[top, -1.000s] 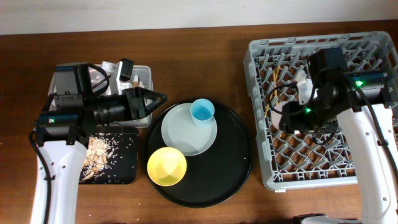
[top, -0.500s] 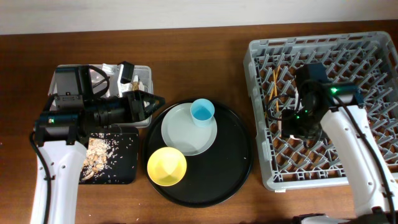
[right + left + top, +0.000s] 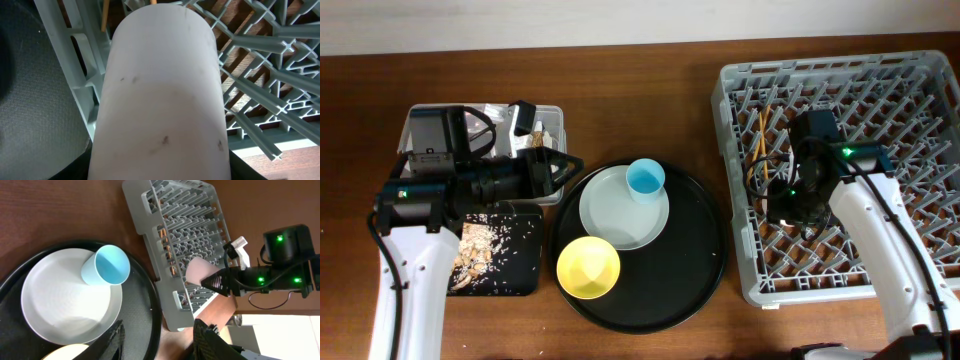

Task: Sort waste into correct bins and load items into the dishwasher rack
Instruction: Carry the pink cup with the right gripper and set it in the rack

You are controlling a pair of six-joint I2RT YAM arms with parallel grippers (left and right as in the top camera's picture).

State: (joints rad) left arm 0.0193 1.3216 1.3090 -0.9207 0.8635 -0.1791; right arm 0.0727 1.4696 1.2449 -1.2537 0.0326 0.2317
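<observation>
My right gripper (image 3: 160,172) is shut on the small pink cup (image 3: 160,100), held low over the left part of the dishwasher rack (image 3: 920,90). From overhead the arm (image 3: 800,195) hides the cup; the cup shows in the left wrist view (image 3: 199,270). Two wooden chopsticks (image 3: 758,150) lie in the rack beside it. My left gripper (image 3: 572,163) is open and empty at the round tray's left rim. The blue cup (image 3: 645,180) rests on the grey-white plate (image 3: 615,215). The yellow bowl (image 3: 588,268) sits in front of them.
Plate, blue cup and bowl sit on a large round black tray (image 3: 690,270). A clear plastic box (image 3: 550,118) stands at the back left, under my left arm. A shallow black tray (image 3: 520,270) in front of it holds beige food scraps (image 3: 480,250).
My right arm has moved down over the rack's left side with the pink cup. My left arm has barely moved.
</observation>
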